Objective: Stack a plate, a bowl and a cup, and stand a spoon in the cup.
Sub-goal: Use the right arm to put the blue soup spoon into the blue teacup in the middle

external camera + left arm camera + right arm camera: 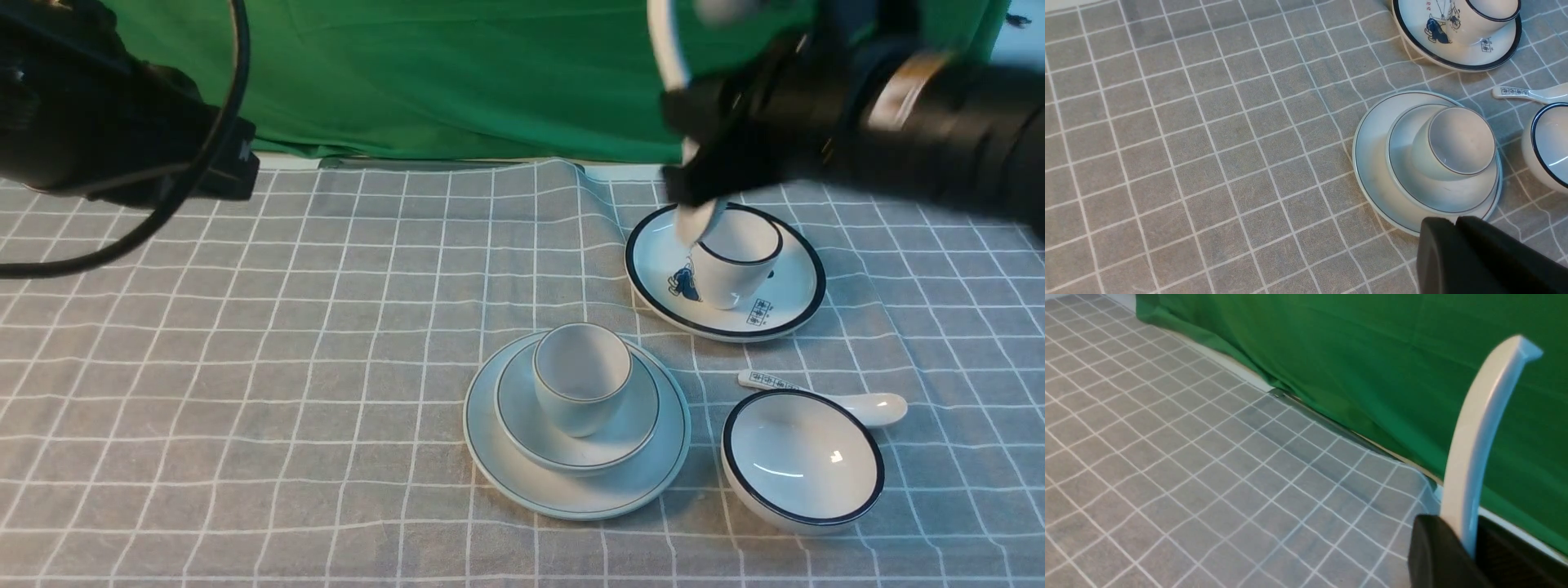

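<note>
The pale blue-grey plate lies at the centre front of the checked cloth, with the bowl in it and the cup upright in the bowl. The left wrist view shows the same stack: plate, bowl, cup. My right gripper hangs blurred above the back right, shut on the spoon. The spoon's handle curves out beyond the jaws of the right gripper. My left gripper is shut and empty, high above the back left of the cloth.
A white black-rimmed plate at the back right carries a tilted white cup. A black-rimmed white bowl and a marked white spoon lie right of the stack. A cloth fold rises by the green backdrop.
</note>
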`<action>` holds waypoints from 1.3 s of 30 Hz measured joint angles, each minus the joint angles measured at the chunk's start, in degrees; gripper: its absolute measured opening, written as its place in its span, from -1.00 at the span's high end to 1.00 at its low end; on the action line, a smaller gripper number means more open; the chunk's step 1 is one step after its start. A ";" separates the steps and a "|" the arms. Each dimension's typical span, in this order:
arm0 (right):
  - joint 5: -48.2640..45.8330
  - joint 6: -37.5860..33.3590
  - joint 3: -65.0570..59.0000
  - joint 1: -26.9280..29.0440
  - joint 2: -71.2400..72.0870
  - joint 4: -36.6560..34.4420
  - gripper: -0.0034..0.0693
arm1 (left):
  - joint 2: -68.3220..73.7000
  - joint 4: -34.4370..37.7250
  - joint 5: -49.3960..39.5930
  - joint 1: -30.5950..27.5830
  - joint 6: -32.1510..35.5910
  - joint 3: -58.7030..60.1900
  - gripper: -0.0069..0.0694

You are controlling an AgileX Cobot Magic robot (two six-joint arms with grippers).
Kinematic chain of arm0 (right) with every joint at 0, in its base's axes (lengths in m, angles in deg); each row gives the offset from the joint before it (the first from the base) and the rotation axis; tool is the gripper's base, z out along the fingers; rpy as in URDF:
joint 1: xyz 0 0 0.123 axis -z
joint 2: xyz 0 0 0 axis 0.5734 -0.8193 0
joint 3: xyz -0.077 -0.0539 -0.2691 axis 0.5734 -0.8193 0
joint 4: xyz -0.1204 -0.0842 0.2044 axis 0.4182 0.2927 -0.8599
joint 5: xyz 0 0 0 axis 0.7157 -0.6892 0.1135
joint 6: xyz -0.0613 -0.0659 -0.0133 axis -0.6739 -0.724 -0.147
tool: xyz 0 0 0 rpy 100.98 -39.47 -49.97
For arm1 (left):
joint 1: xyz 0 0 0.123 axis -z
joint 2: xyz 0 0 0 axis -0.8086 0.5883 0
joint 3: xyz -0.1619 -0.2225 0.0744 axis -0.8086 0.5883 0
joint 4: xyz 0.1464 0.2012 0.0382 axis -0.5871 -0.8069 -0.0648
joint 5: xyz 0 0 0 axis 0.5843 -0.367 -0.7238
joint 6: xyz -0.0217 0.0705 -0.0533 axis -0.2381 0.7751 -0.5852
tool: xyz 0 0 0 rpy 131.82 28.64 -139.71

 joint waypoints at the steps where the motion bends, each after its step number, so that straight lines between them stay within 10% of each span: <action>1: 4.54 -0.30 -2.31 -0.91 -1.22 0.07 0.65 | 0.00 0.00 0.08 0.00 0.05 0.00 0.78; 20: 46.09 -1.81 -17.25 -6.54 -15.15 0.05 0.65 | 0.00 -0.18 1.20 0.00 0.42 0.00 0.78; 39: 54.40 -1.24 -18.75 -6.65 -21.87 0.64 0.65 | 0.00 0.35 2.93 0.00 0.36 0.00 0.78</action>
